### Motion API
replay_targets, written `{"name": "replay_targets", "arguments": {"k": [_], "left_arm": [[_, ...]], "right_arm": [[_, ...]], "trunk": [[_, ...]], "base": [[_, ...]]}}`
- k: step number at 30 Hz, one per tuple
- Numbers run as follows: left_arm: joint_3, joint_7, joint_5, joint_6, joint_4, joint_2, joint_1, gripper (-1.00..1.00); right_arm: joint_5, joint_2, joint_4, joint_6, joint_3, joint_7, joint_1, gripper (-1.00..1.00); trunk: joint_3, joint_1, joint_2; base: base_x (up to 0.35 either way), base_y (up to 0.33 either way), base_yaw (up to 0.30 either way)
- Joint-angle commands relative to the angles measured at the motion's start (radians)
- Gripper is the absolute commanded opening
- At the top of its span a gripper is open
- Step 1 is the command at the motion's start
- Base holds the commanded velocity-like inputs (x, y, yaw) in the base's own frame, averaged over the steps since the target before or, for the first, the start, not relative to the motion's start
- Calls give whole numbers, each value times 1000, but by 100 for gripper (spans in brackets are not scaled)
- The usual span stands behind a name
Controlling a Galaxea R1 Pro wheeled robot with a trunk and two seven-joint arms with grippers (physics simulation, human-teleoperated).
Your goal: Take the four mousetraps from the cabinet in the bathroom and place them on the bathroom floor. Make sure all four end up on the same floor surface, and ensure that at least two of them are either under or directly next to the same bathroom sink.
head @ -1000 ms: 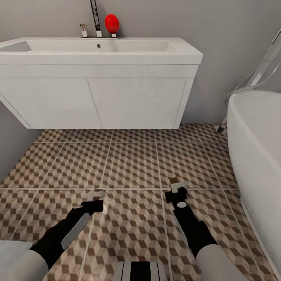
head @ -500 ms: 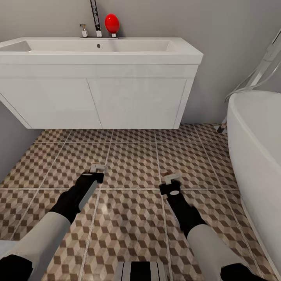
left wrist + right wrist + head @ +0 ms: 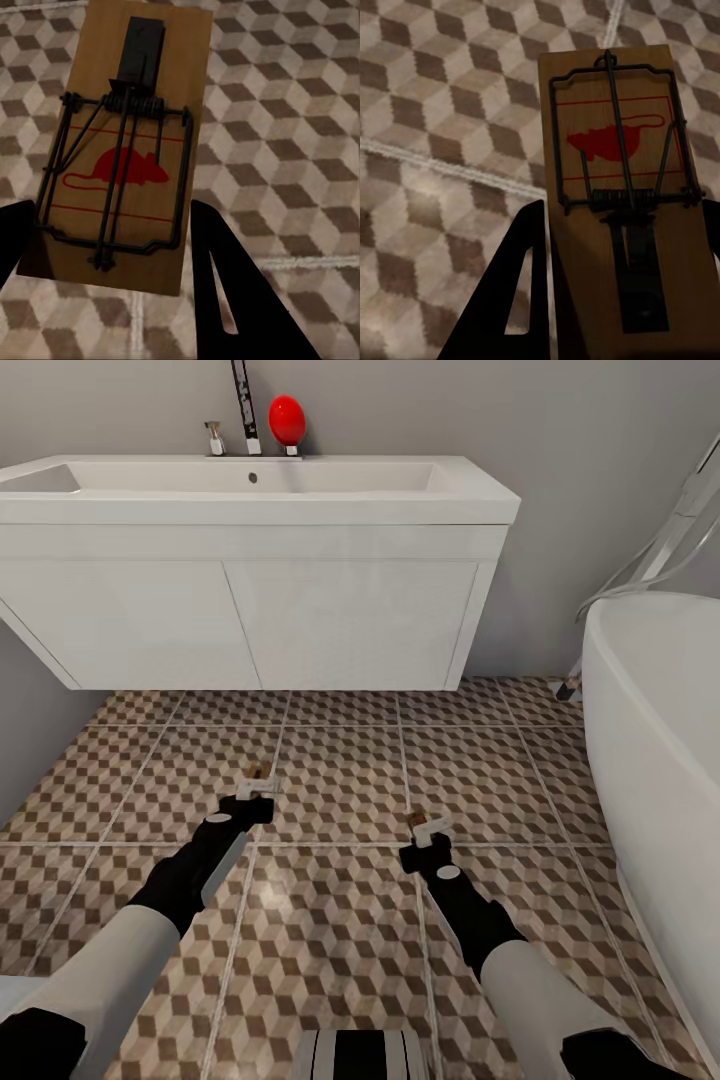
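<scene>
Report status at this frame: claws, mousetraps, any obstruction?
Left claw shut on a mousetrap. Right claw shut on second mousetrap. Both low over the bathroom floor, short of the sink. Nothing in the way.

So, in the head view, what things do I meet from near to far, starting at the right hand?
Right hand → its mousetrap → tiled floor → sink → faucet
</scene>
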Motion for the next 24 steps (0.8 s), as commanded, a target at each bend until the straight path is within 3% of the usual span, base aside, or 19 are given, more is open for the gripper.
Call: {"name": "replay_targets", "arguments": {"k": [1, 4, 12, 24], "left_arm": [[-6, 10, 7, 3, 4, 2, -1, -100], [-6, 9, 7, 2, 29, 0, -1, -100], [-7, 7, 7, 1, 58, -2, -1, -100], [-6, 5, 7, 0, 85, 1, -1, -100]], "right_arm": [[9, 0, -1, 6, 4, -3, 0, -100], [9, -1, -1, 4, 3, -2, 0, -100], [11, -1, -15, -1, 7, -2, 0, -100], [12, -3, -20, -8, 6, -1, 1, -100]], "trunk": [[-1, 0, 0], [-1, 0, 0], [-32, 3, -2], [-92, 9, -5]], "base": [[0, 0, 0], [0, 0, 0], [0, 0, 0], [0, 0, 0]]}}
